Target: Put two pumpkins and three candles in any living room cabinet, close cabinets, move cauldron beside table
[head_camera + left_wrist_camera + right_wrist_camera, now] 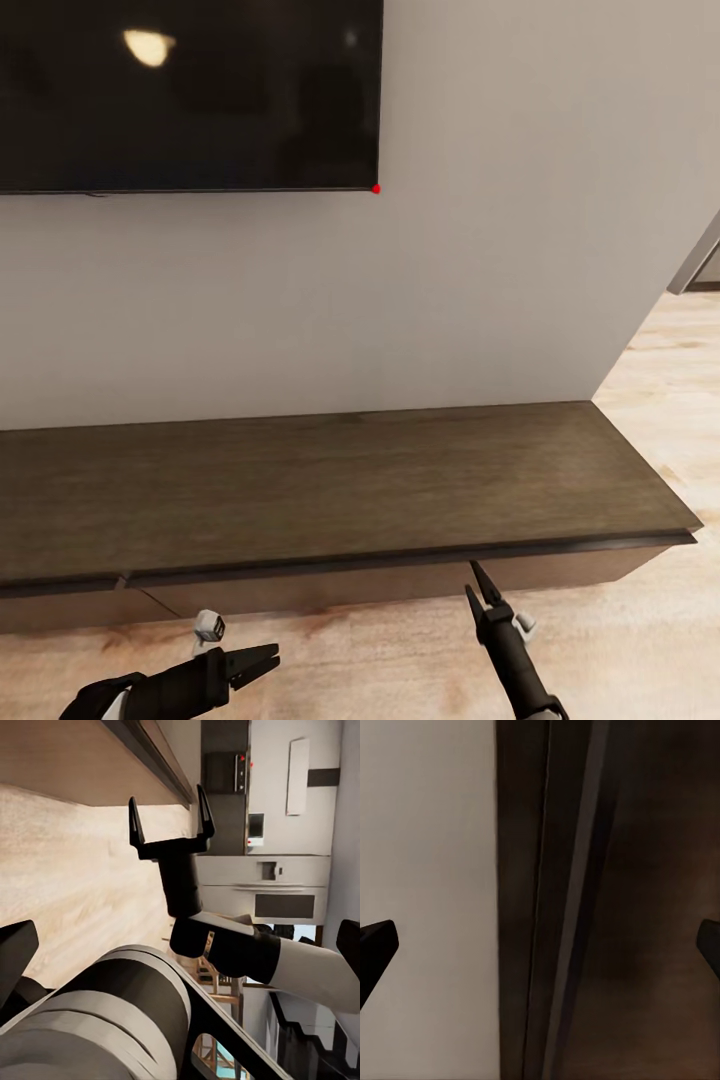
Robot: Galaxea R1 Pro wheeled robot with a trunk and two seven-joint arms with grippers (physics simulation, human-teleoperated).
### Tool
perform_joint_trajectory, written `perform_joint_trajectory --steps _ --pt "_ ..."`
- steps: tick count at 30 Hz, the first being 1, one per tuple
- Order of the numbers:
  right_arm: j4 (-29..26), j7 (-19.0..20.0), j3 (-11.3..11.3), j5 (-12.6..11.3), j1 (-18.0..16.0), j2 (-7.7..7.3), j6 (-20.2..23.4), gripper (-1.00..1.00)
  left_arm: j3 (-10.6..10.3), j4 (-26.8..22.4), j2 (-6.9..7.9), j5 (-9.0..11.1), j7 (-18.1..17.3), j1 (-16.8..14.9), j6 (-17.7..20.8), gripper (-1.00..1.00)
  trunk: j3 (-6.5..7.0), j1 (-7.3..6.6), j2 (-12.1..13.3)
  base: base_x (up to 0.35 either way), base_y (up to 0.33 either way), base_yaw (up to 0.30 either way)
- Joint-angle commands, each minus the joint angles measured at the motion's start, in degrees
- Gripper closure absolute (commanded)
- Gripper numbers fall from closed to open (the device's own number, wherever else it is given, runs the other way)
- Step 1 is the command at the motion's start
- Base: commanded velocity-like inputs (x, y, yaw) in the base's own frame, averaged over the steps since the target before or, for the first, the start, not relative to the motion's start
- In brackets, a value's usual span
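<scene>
Just ahead of my open, empty right gripper (pixel 478 578): long dark-brown wooden cabinet (pixel 330 490) drawer front; next, hook and pull.

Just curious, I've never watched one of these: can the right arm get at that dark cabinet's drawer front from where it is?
Probably yes. The right pincer is open, right at the cabinet front under its top edge, and nothing lies between them.

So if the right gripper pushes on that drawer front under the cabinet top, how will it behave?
The drawer front looks like rigid dark wood, so it probably won't flex. It sits about flush under the cabinet top, so a push likely meets a firm stop. The right gripper, open in the left wrist view, may slip on the smooth face.
</scene>
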Motion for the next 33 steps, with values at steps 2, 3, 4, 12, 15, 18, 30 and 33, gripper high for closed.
perform_joint_trajectory --steps 2,3,4,12,15,18,30,33 --pt "-0.11 0.24 -0.45 0.33 -0.04 0.03 0.28 -1.0 -0.2 -0.01 0.07 0.48 0.03 -0.03 0.52 -1.0 -0.04 -0.01 -0.02 0.0 0.0 0.0" --pt "-0.17 0.25 -0.45 0.34 -0.03 0.08 0.19 -1.0 -0.2 -0.01 0.06 0.48 0.04 -0.03 0.52 -1.0 -0.04 -0.01 -0.02 0.0 0.0 0.0" --pt "-0.2 0.26 -0.45 0.36 -0.02 0.15 0.11 -1.0 -0.2 -0.02 0.06 0.48 0.03 -0.03 0.52 -1.0 -0.04 -0.01 -0.02 0.0 0.0 0.0" --pt "-0.37 0.69 -0.52 0.34 -0.04 0.17 -0.3 -1.0 -0.2 -0.03 0.0 0.57 0.0 -0.03 0.52 -1.0 -0.04 -0.01 -0.02 0.0 0.0 0.0" --pt "-0.48 1.28 -0.53 0.35 -0.04 0.12 -0.37 -1.0 -0.2 -0.03 -0.03 0.57 0.02 -0.03 0.52 -1.0 -0.04 -0.01 -0.02 0.0 0.0 0.0" --pt "-0.51 1.95 -0.53 0.38 -0.05 0.1 -0.39 -1.0 -0.2 -0.03 -0.03 0.58 0.03 -0.03 0.52 -1.0 -0.04 -0.01 -0.02 0.0 0.0 0.0" --pt "-0.55 5.67 -0.53 0.44 -0.05 0.01 -0.4 -1.0 -0.2 -0.03 -0.04 0.58 0.01 -0.03 0.52 -1.0 -0.58 0.65 -1.22 0.0 0.0 0.0" --pt "-0.56 5.77 -0.53 0.44 -0.02 0.01 -0.4 -1.0 -0.2 -0.03 -0.06 0.58 0.05 -0.03 0.52 -1.0 -1.12 1.31 -2.42 0.0 0.0 0.0"
